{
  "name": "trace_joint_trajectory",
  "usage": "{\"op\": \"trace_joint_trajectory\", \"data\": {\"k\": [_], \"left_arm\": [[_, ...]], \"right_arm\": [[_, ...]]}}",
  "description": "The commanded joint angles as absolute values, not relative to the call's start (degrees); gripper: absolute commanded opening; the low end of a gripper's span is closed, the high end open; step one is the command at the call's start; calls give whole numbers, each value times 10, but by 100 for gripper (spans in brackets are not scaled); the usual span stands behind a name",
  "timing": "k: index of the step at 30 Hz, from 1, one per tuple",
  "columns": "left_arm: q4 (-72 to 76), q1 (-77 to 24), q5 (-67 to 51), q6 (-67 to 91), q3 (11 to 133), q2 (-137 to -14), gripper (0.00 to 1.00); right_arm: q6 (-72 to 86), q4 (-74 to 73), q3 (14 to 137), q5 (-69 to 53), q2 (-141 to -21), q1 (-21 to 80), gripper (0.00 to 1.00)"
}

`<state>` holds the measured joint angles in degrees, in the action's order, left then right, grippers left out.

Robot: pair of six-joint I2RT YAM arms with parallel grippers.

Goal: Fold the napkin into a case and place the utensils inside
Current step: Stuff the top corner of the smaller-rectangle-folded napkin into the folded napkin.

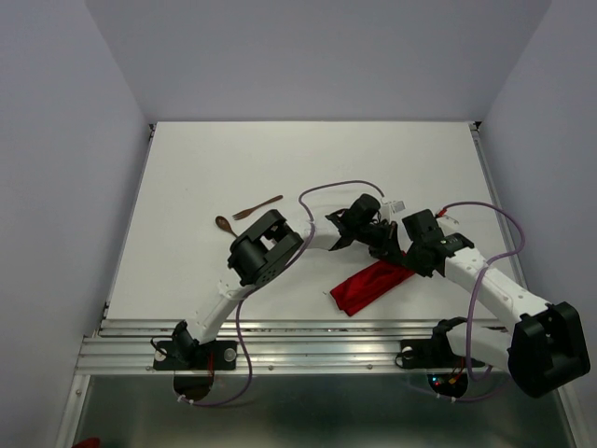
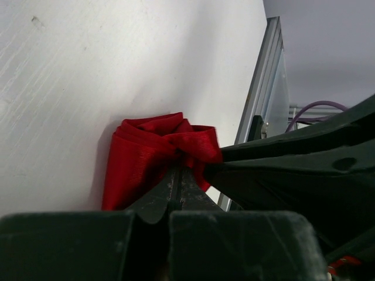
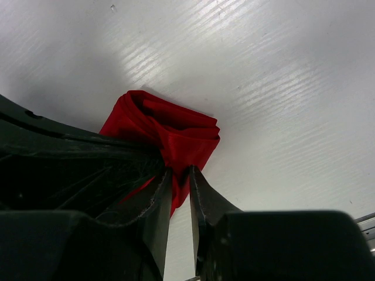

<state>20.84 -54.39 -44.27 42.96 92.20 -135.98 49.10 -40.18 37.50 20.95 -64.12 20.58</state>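
Note:
The red napkin [image 1: 369, 286] lies folded into a narrow strip near the table's front, slanting up to the right. My left gripper [image 1: 383, 245] is shut on its bunched upper end; in the left wrist view its jaws meet [image 2: 179, 170] on the red cloth [image 2: 146, 153]. Right beside it, my right gripper [image 1: 404, 255] holds its jaws a little apart [image 3: 180, 171], with a fold of the cloth [image 3: 176, 132] between the tips. Two dark wooden utensils lie at the left: a spoon [image 1: 224, 224], its handle hidden by the left arm, and a fork [image 1: 258, 206].
The left arm's elbow [image 1: 263, 247] stands over the table just right of the spoon. A purple cable [image 1: 336, 187] loops above the grippers. The metal rail [image 1: 308, 341] runs along the table's front edge, close below the napkin.

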Motion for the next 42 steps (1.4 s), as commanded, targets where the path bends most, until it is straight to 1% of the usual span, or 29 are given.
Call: {"op": "trace_joint_trajectory", "data": {"k": [1, 5, 6, 7, 8, 9, 27, 42], "left_arm": [[223, -548, -461, 428, 934, -1370, 0], [218, -548, -461, 425, 936, -1374, 0], [212, -548, -455, 418, 940, -1375, 0], [194, -550, -442, 409, 945, -1375, 0], [186, -551, -438, 402, 949, -1375, 0], [180, -553, -436, 397, 956, -1377, 0], [177, -553, -448, 399, 958, -1398, 0], [186, -553, -457, 396, 930, -1373, 0]], "right_arm": [[496, -393, 374, 214, -641, 203, 24], [497, -397, 378, 218, -639, 203, 18], [497, -397, 379, 219, -637, 203, 14], [497, -397, 379, 220, -635, 203, 5], [497, -396, 379, 221, -635, 203, 1], [497, -396, 379, 223, -635, 203, 1], [490, -358, 381, 177, -632, 203, 1], [504, -323, 366, 192, -723, 203, 1]]}}
